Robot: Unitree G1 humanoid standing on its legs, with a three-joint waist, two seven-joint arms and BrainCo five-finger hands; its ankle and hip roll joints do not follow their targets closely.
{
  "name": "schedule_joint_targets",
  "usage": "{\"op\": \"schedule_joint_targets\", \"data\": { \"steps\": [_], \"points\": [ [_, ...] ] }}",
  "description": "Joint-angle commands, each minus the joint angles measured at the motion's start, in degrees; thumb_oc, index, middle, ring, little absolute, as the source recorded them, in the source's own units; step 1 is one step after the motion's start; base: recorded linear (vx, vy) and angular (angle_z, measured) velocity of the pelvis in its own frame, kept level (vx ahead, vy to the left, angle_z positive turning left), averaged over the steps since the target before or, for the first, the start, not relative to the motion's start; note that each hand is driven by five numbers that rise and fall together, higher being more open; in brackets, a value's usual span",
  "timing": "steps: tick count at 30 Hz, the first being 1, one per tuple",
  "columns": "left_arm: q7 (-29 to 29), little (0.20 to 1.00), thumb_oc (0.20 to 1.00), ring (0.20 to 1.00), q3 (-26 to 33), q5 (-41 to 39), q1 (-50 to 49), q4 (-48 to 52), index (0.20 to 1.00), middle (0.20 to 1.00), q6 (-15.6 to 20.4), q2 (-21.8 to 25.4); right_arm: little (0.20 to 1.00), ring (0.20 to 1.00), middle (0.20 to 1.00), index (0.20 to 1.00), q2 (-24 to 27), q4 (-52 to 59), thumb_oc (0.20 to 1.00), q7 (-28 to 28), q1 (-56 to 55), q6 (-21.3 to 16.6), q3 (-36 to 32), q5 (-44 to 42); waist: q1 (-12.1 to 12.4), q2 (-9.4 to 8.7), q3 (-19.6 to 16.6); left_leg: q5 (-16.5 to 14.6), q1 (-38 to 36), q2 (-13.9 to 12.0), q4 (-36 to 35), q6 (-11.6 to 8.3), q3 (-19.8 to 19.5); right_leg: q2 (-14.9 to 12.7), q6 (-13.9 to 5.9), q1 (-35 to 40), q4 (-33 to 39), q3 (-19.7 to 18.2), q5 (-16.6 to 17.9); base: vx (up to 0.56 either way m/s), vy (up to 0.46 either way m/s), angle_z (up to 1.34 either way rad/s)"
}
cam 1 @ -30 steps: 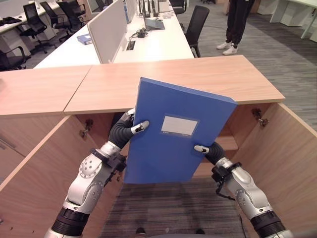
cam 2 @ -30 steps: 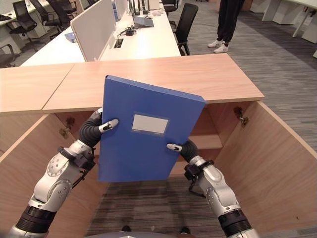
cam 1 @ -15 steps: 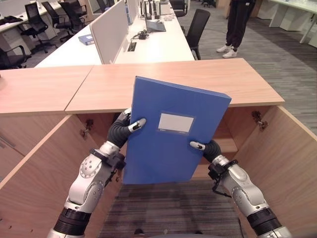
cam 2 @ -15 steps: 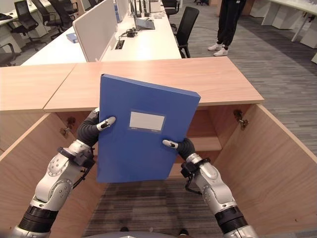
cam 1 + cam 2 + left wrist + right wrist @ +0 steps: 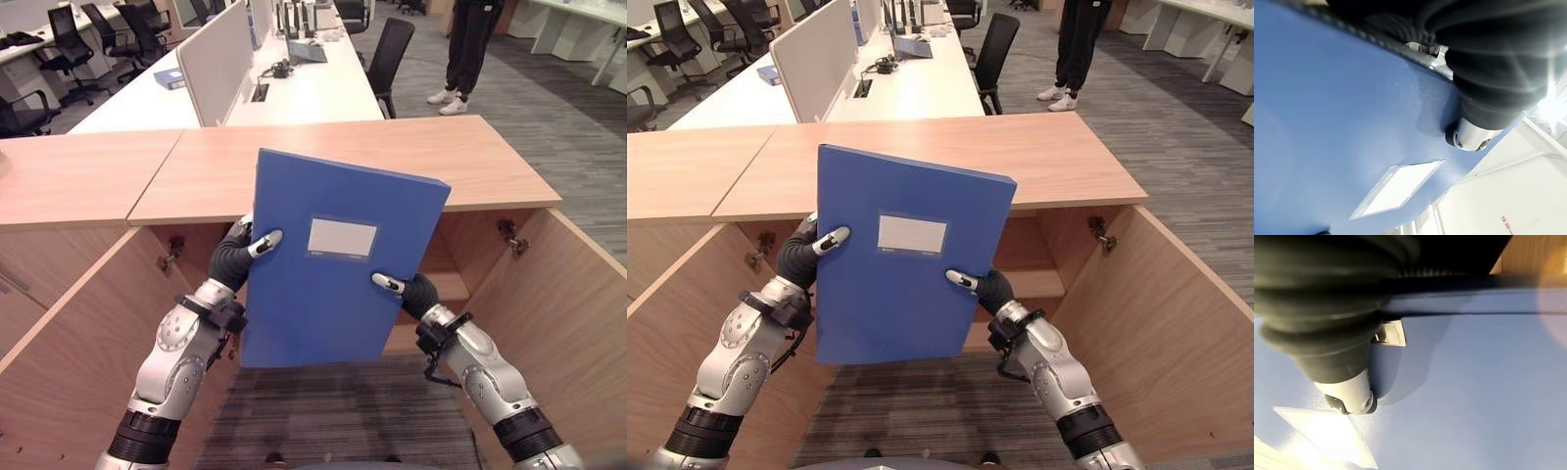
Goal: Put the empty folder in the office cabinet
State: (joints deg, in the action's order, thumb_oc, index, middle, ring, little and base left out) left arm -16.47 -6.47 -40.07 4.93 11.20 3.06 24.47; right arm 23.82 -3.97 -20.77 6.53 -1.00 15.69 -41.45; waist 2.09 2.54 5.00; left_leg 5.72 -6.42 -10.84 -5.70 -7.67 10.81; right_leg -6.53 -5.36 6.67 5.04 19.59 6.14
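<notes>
A blue folder (image 5: 328,264) with a pale label pocket (image 5: 341,238) stands nearly upright in front of the open wooden cabinet (image 5: 470,162). My left hand (image 5: 235,257) pinches its left edge, thumb on the front face. My right hand (image 5: 409,292) pinches its right edge lower down, thumb likewise on the front. Close up, the left thumb (image 5: 1469,137) and the right thumb (image 5: 1349,394) press on the blue cover (image 5: 1464,396). The fingers behind the folder are hidden. A shelf (image 5: 451,286) shows inside the cabinet to the folder's right.
Both cabinet doors (image 5: 73,352) (image 5: 563,304) swing out towards me on either side. A second wooden top (image 5: 69,181) joins at the left. Behind stand white desks (image 5: 304,83), a divider, office chairs (image 5: 392,49) and a person's legs (image 5: 470,44).
The folder has swung closer to upright and shifted a little to the left and up. My left hand keeps its hold; my right has just closed on its edge.
</notes>
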Motion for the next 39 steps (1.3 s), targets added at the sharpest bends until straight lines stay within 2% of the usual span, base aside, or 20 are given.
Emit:
{"op": "schedule_joint_targets", "data": {
  "steps": [1, 8, 9, 10, 13, 15, 17, 19, 21, 25, 31, 39],
  "points": [
    [-2.9, 0.200, 0.200, 0.200, -3.1, -0.8, 6.1, 3.4, 0.200, 0.200, 4.4, -0.4, 0.200, 0.200, 0.200, 0.200, -1.7, 5.7, 0.200, -4.4, 8.0, -0.7, 4.1, 5.2, -0.2, -2.79, 0.7, -4.4, -1.6, -0.8, 0.7, -1.62, 0.3, -6.4, -6.45, 4.2, -1.0, -0.8, -7.5, 0.00, 0.000, 0.00],
    [-3.0, 0.200, 0.200, 0.200, -0.2, 2.2, 3.1, 2.7, 0.200, 0.200, 4.7, 0.4, 0.200, 0.200, 0.200, 0.200, 0.7, 3.7, 0.200, -3.3, 5.8, -1.6, 0.4, 13.1, 0.0, -2.74, 0.7, -4.4, -1.4, -0.9, 0.7, -1.62, 0.1, -6.3, -6.41, 4.3, -1.0, -0.6, -7.6, 0.00, 0.000, 0.00],
    [-2.8, 0.454, 0.454, 0.454, 0.6, 3.2, 2.2, 2.3, 0.454, 0.454, 4.8, 0.5, 0.200, 0.200, 0.200, 0.200, 0.9, 2.9, 0.200, -3.1, 4.9, -1.5, -0.2, 14.3, 0.0, -2.75, 0.7, -4.4, -1.3, -0.9, 0.7, -1.63, 0.1, -6.3, -6.38, 4.3, -1.0, -0.5, -7.7, 0.00, 0.000, 0.00],
    [-2.1, 1.000, 1.000, 1.000, 2.0, 5.4, 0.7, 1.1, 1.000, 1.000, 4.8, 1.4, 0.200, 0.200, 0.200, 0.200, 1.5, 0.9, 0.200, -2.7, 2.9, -1.4, -1.2, 15.6, 0.1, -2.66, 0.8, -4.3, -1.2, -0.8, 0.7, -1.67, -0.1, -6.2, -6.34, 4.2, -1.0, -0.4, -7.7, 0.00, 0.000, 0.00],
    [-2.3, 1.000, 1.000, 1.000, 2.8, 6.8, 0.0, 0.8, 1.000, 1.000, 4.7, 2.2, 0.200, 0.200, 0.200, 0.200, 1.8, 0.3, 0.200, -2.9, 1.9, -1.3, -1.8, 16.4, 0.1, -2.62, 0.8, -4.3, -1.1, -0.9, 0.7, -1.70, -0.2, -6.2, -6.32, 4.2, -1.0, -0.4, -7.7, 0.00, 0.000, 0.00],
    [-5.2, 1.000, 1.000, 1.000, 6.1, 12.1, -3.8, -0.5, 1.000, 1.000, 4.8, 6.3, 0.200, 0.200, 0.200, 0.200, 3.6, -1.8, 0.200, -4.4, -2.6, -1.1, -4.4, 19.7, 0.0, -2.46, 1.0, -4.3, -0.9, -0.9, 0.7, -1.85, -0.4, -6.1, -6.42, 4.1, -1.0, -0.3, -7.7, 0.00, 0.000, 0.00],
    [-9.6, 1.000, 1.000, 1.000, 8.8, 12.0, -9.4, -2.0, 1.000, 1.000, 3.0, 8.3, 0.200, 0.200, 0.200, 0.200, 4.3, -4.9, 0.200, -5.2, -6.6, -0.5, -7.0, 21.9, -0.1, -2.14, 1.1, -4.1, -0.9, -0.8, 0.7, -1.95, -0.2, -6.2, -6.56, 3.9, -1.1, -0.2, -7.6, 0.00, 0.000, 0.00],
    [-9.7, 1.000, 1.000, 1.000, 8.9, 11.9, -9.5, -2.0, 1.000, 1.000, 3.0, 8.3, 0.200, 0.200, 0.200, 0.200, 4.3, -4.9, 0.200, -5.2, -6.7, -0.5, -7.0, 22.0, -0.1, -2.14, 0.9, -4.2, -0.9, -0.9, 0.7, -1.95, -0.2, -6.1, -6.57, 3.9, -1.1, -0.2, -7.6, 0.00, 0.000, 0.00],
    [-12.9, 1.000, 1.000, 1.000, 8.2, 10.9, -13.6, -5.3, 1.000, 1.000, 1.0, 8.7, 0.200, 0.200, 0.200, 0.200, 3.9, -9.8, 0.200, -5.0, -9.2, -0.7, -7.6, 23.5, -0.3, -1.83, 1.2, -4.0, -0.7, -0.8, 0.7, -1.95, -0.2, -6.0, -6.54, 3.7, -1.1, -0.3, -7.5, 0.00, 0.000, 0.00],
    [-15.2, 1.000, 1.000, 1.000, 6.1, 9.5, -16.5, -9.6, 1.000, 1.000, -0.6, 7.8, 0.200, 0.200, 0.200, 0.200, 2.1, -14.5, 0.200, -4.2, -11.2, -0.9, -7.2, 23.9, -0.5, -1.52, 1.4, -3.7, -0.5, -0.9, 0.7, -1.97, -0.3, -5.8, -6.43, 3.4, -1.2, -0.5, -7.6, 0.00, 0.000, 0.00],
    [-14.2, 1.000, 1.000, 1.000, 2.8, 10.0, -16.2, -17.6, 1.000, 1.000, -1.1, 5.5, 0.200, 0.200, 0.200, 0.200, -0.1, -21.4, 0.200, -1.6, -11.3, -1.1, -6.8, 22.8, -0.6, -1.22, 1.8, -3.2, 0.1, -1.1, 0.7, -2.10, -0.5, -5.5, -6.23, 3.0, -1.2, -0.6, -7.8, -0.01, -0.019, 0.00],
    [-6.7, 1.000, 1.000, 1.000, -0.8, 18.9, -14.0, -39.1, 1.000, 1.000, 0.2, -0.7, 0.200, 0.200, 0.200, 0.200, -4.8, -30.3, 0.200, 4.3, -10.5, -1.4, -9.4, 14.8, -1.4, 0.02, 2.0, -2.5, 0.1, -2.1, 0.7, -2.73, -0.4, -4.1, -5.34, 2.9, -1.1, -0.7, -8.7, 0.00, -0.053, 0.01]
  ]
}}
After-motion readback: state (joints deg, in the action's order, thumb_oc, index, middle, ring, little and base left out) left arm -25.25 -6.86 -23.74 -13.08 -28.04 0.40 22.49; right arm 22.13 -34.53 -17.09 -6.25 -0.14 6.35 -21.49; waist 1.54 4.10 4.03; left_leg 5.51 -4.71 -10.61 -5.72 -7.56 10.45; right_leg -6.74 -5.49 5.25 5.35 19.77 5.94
